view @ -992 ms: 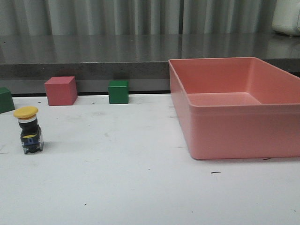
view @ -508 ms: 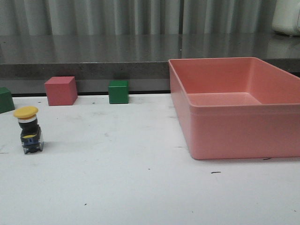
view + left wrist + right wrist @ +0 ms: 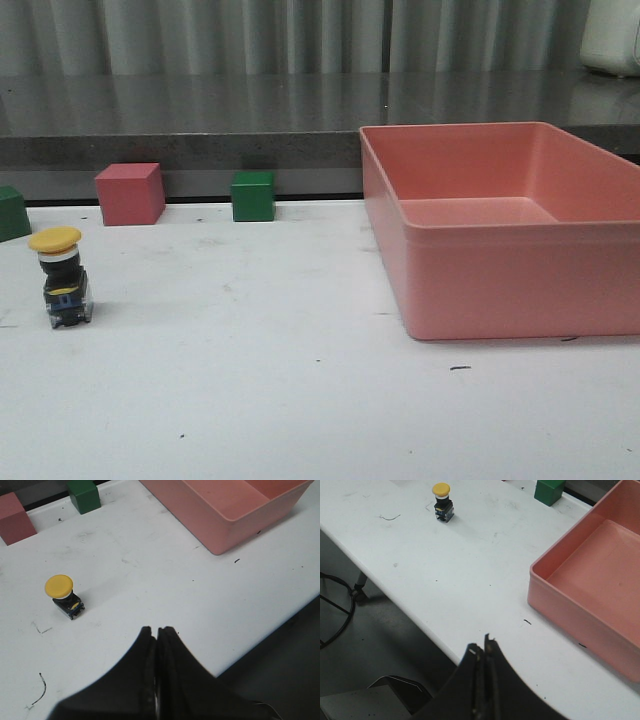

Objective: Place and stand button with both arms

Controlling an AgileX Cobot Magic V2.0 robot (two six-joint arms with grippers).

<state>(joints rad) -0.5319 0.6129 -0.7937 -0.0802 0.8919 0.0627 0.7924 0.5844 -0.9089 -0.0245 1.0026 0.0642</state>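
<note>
The button stands upright on the white table at the left, yellow cap on top, dark base below. It also shows in the left wrist view and in the right wrist view. My left gripper is shut and empty, held above the table's front part, well apart from the button. My right gripper is shut and empty, above the table's front edge, far from the button. Neither arm shows in the front view.
A large pink bin stands on the right of the table. A pink cube and a green cube sit at the back; another green cube is at the far left edge. The table's front edge drops off below the right gripper.
</note>
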